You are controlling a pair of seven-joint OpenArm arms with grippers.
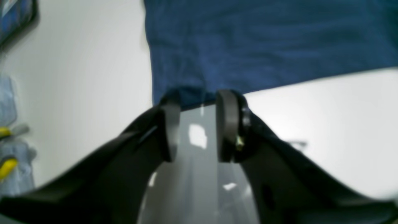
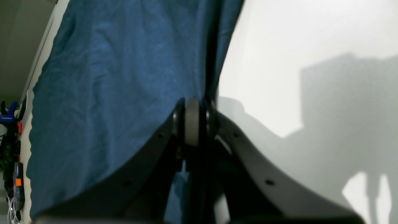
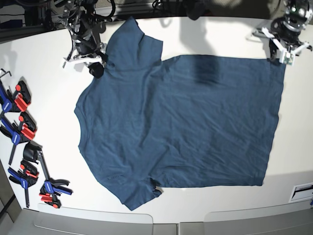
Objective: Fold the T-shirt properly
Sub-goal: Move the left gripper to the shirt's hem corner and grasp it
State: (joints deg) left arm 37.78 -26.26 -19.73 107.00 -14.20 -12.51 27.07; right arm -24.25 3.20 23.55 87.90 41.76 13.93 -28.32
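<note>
The dark navy T-shirt (image 3: pixel 186 122) lies spread flat on the white table (image 3: pixel 298 147), neck to the left and hem to the right. My right gripper (image 3: pixel 97 66) is at the shirt's far shoulder, beside the upper sleeve. In the right wrist view it (image 2: pixel 199 105) is shut on a pinched fold of the shirt (image 2: pixel 108 77). My left gripper (image 3: pixel 282 55) is at the far hem corner. In the left wrist view it (image 1: pixel 197 99) is open, with its fingertips (image 1: pixel 227 124) either side of the shirt's corner edge (image 1: pixel 264 46).
Several blue and red clamps (image 3: pixel 22 129) lie along the table's left edge, with more lower down (image 3: pixel 49 188). Clamps also show in the right wrist view (image 2: pixel 9 118). Yellow-handled tools (image 1: pixel 6 165) sit at the left of the left wrist view. Cables and gear (image 3: pixel 161 6) line the far edge.
</note>
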